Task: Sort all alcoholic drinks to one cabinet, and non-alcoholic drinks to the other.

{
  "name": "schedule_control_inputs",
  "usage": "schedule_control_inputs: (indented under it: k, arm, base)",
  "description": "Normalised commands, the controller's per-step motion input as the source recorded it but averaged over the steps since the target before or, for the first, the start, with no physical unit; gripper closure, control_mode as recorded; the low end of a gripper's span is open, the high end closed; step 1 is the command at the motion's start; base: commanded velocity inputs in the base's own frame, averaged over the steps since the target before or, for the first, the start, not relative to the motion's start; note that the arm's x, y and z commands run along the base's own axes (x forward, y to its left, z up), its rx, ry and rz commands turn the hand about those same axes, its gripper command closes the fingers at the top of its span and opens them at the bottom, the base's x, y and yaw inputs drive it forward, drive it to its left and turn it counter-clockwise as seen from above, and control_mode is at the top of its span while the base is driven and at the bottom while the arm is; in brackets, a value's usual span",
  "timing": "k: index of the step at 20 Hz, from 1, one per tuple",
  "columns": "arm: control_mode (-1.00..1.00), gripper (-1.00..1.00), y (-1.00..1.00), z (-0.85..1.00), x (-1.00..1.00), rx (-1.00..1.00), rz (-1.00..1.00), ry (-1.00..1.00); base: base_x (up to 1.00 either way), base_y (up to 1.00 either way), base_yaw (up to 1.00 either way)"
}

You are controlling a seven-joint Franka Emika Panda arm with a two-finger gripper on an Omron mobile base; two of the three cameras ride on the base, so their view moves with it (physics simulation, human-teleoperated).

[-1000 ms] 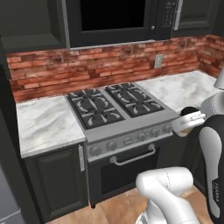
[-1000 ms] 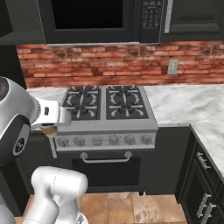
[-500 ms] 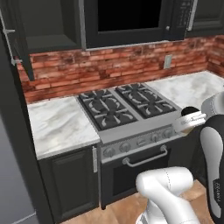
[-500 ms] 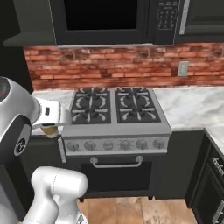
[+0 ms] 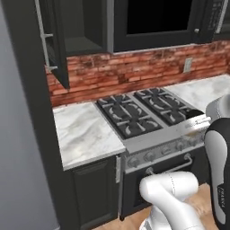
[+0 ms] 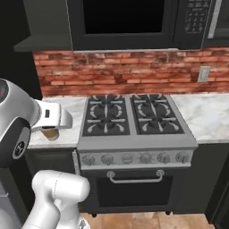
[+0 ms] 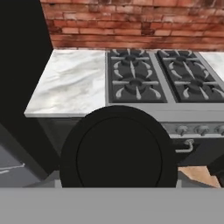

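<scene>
white marble counter [image 5: 85,132] beside the gas stove [image 6: 134,117], brick backsplash [image 6: 125,71]; end effector holds a dark-lidded cup [image 7: 119,148].

Stove [image 6: 134,123]: centre, set between counter stretches at 9 o'clock [image 5: 85,134] and 3 o'clock [image 6: 205,116]. Brick wall [image 6: 125,71]: behind, 12 o'clock. Microwave [image 6: 134,22]: above stove. Open cabinet [image 5: 72,36]: 10 o'clock, above counter.
</scene>
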Motion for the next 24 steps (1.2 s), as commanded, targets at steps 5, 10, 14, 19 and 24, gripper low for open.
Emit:
schedule_control_inputs:
  k: [5, 10, 14, 19, 24]
  arm:
    - [1.0, 1.0, 0.0, 0.0, 0.0, 0.0, 0.0, 0.0]
    - [1.0, 1.0, 0.0, 0.0, 0.0, 0.0, 0.0, 0.0]
    - [1.0, 1.0, 0.0, 0.0, 0.0, 0.0, 0.0, 0.0]
    - [1.0, 1.0, 0.0, 0.0, 0.0, 0.0, 0.0, 0.0]
    - [1.0, 1.0, 0.0, 0.0, 0.0, 0.0, 0.0, 0.0]
  base:
    - [0.42, 0.45, 0.0]
    - [0.44, 0.34, 0.0]
    - [0.4, 0.3, 0.0]
    - [0.34, 0.37, 0.0]
    - [0.26, 0.35, 0.02]
